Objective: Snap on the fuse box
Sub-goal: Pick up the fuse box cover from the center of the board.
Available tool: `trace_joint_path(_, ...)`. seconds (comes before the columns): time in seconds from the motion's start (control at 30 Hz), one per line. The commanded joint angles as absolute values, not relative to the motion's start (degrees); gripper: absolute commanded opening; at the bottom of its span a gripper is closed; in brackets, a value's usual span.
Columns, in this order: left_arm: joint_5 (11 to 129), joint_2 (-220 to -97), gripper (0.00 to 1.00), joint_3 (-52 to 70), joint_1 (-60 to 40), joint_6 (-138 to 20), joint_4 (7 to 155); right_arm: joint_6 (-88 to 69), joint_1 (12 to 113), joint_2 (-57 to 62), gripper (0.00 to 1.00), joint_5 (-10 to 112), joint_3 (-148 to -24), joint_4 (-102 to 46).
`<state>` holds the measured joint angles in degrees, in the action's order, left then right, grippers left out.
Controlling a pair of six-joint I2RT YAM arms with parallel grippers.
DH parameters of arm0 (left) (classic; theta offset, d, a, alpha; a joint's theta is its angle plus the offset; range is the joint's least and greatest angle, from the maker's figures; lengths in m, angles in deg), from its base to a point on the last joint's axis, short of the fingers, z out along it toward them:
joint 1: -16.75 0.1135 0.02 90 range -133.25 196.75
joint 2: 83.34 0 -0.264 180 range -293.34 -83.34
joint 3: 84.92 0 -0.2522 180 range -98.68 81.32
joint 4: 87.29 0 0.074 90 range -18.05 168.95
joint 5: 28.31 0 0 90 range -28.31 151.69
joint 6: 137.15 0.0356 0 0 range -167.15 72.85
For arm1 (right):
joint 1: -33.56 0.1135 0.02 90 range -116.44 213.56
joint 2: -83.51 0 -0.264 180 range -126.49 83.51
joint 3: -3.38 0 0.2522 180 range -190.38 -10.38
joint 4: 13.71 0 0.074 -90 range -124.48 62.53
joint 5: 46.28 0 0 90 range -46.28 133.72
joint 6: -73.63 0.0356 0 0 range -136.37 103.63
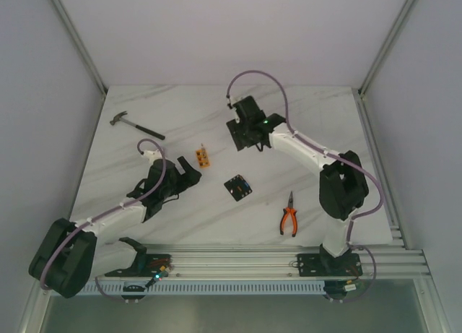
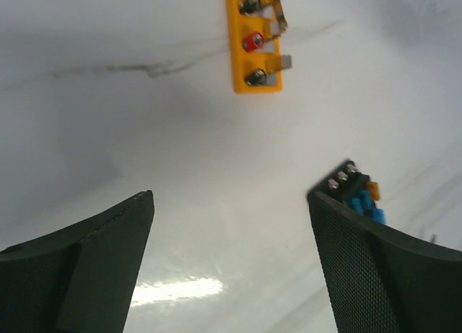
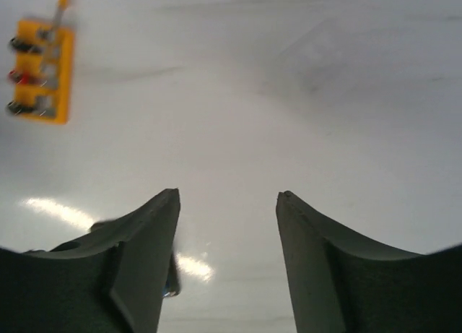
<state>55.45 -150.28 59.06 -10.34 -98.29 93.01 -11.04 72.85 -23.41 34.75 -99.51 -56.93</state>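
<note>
Hammer [image 1: 136,126], dark handle, lies at upper left of the white marbled table [image 1: 310,116]. Small orange block [image 1: 203,157] with dark dots sits near frame centre, well apart from the hammer. Orange-handled pliers [image 1: 289,219] lie lower right of centre, nose pointing up-frame, near the aluminium rail [image 1: 238,259].

I see the fuse box [image 1: 237,188] mid-desk [image 1: 317,109]. Terminal block [image 1: 203,157] is behind-left of it, pliers [image 1: 289,219] front-right, hammer [image 1: 136,126] far back-left. Left end effector [image 1: 189,175] is left of the box and right end effector [image 1: 244,138] behind it, neither touching.
</note>
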Motion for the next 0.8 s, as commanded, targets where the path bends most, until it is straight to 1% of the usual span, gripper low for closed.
trace_joint_path(0.0,51.9,-148.8,0.99,56.9,-7.8,-88.8,89.6,-18.5,66.9,-27.7,0.65,36.2,-102.6,-52.5)
trace_joint_path(0.13,49.8,-149.5,1.0,56.0,-5.6,-85.6,87.5,-23.4,61.9,-34.2,0.84,42.2,-108.4,-50.2)
trace_joint_path(0.23,48.9,-149.7,1.0,56.4,-4.6,-85.1,87.4,-26.5,60.2,-38.6,0.9,45.3,-112.7,-49.0)
trace_joint_path(0.33,48.9,-150.4,1.0,56.1,-4.0,-84.9,87.6,-28.7,59.3,-42.5,0.94,48.5,-116.3,-48.0)
trace_joint_path(0.53,49.8,-151.8,1.0,56.0,-3.5,-84.9,88.0,-30.0,57.9,-49.4,0.95,53.6,-121.7,-48.5)
trace_joint_path(0.67,50.5,-152.0,1.0,55.9,-3.4,-85.0,88.1,-30.4,57.9,-50.7,0.94,55.8,-121.6,-49.8)
trace_joint_path(0.77,50.8,-152.0,1.0,55.9,-3.4,-85.1,88.3,-30.3,57.9,-50.6,0.91,56.2,-120.0,-50.2)
